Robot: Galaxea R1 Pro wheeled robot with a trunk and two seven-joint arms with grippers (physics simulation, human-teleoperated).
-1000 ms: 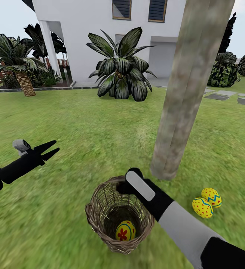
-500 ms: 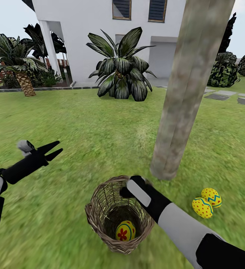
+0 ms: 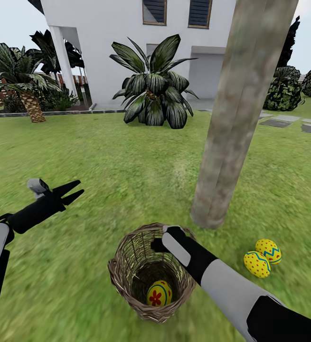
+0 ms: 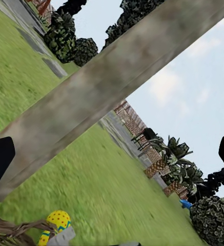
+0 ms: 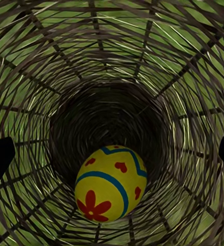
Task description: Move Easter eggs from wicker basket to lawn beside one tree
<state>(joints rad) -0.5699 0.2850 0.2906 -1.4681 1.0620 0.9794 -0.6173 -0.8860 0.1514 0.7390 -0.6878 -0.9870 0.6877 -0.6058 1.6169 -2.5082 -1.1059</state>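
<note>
Best to lower the right gripper [image 3: 157, 244], poised at the wicker basket [image 3: 122, 273] mouth with tips spread wide, straight down the centre, clear of the braided rim, then close across the flowered egg [image 5: 110, 183]. One egg left inside, at 6 o'clock on the basket floor. Two eggs [image 3: 262, 258] out on the lawn [image 3: 127, 171], 4 o'clock of the tree trunk [image 3: 231, 123]. Left gripper [image 3: 74, 191] released, empty.

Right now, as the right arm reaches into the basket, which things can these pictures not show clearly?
- Right gripper, head view: fingers hidden by the arm and the wicker basket rim.
- Last egg, right wrist view: its underside is hidden in the dark bottom.
- Two eggs by the tree, head view: whether they touch is unclear.
- Tree, head view: crown cut off at the top edge.
</note>
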